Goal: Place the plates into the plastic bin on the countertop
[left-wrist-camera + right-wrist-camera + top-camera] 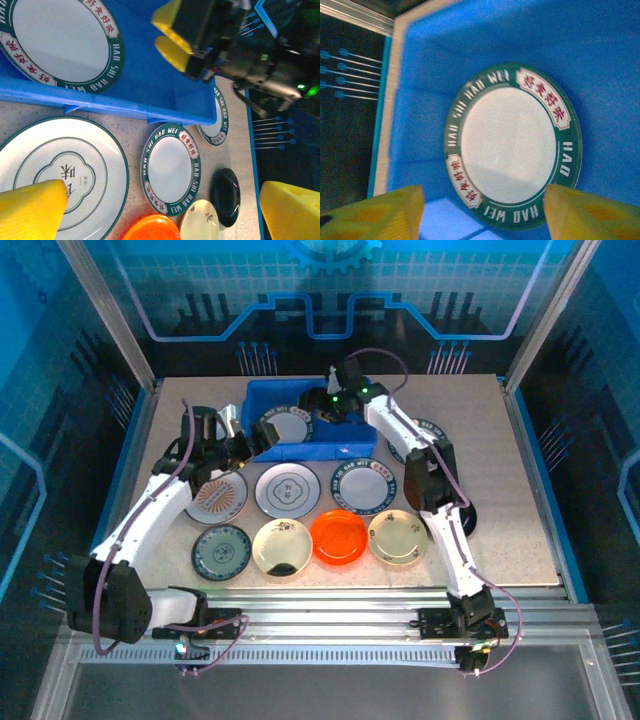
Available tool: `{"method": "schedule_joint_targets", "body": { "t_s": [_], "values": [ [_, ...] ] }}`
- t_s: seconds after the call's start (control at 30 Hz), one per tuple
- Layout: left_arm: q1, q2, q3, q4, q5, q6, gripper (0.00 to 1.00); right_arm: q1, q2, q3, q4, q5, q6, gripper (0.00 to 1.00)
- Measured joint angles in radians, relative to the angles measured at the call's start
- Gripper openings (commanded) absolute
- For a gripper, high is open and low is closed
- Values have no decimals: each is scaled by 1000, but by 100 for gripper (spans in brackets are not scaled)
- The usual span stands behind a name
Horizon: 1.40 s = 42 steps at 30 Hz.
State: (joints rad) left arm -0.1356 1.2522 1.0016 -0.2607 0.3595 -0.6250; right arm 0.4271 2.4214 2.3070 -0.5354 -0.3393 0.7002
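Plate (512,145) flat near bin (417,75) wall, right hand (482,194) spread above, left hand (162,195) spread.

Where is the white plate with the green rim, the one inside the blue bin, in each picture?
Top external: the round white plate with the green lettered rim lies upper middle, in the bin's left half.
Left wrist: the plate sits in the top left corner, partly cut off.
Right wrist: the plate is near the centre, seen large.
Shared landmark: the rectangular blue plastic bin beneath it.
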Motion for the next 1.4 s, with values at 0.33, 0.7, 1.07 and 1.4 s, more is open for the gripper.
{"method": "schedule_joint_targets", "body": {
  "t_s": [0.33, 0.7, 1.07, 1.4],
  "values": [
    [31, -208, -47, -57, 1, -5, 99, 13, -388, -213, -75, 61, -160, 58],
    [-24, -299, -107, -96, 42, -21, 99, -88, -1083, -1006, -57, 189, -188, 59],
    [-120, -80, -138, 107, 62, -53, 99, -599, -1489, -1520, -114, 185, -123, 58],
    [-122, 21, -138, 229, 104, -53, 99, -802, -1536, -1772, -92, 96, -25, 52]
  ]
}}
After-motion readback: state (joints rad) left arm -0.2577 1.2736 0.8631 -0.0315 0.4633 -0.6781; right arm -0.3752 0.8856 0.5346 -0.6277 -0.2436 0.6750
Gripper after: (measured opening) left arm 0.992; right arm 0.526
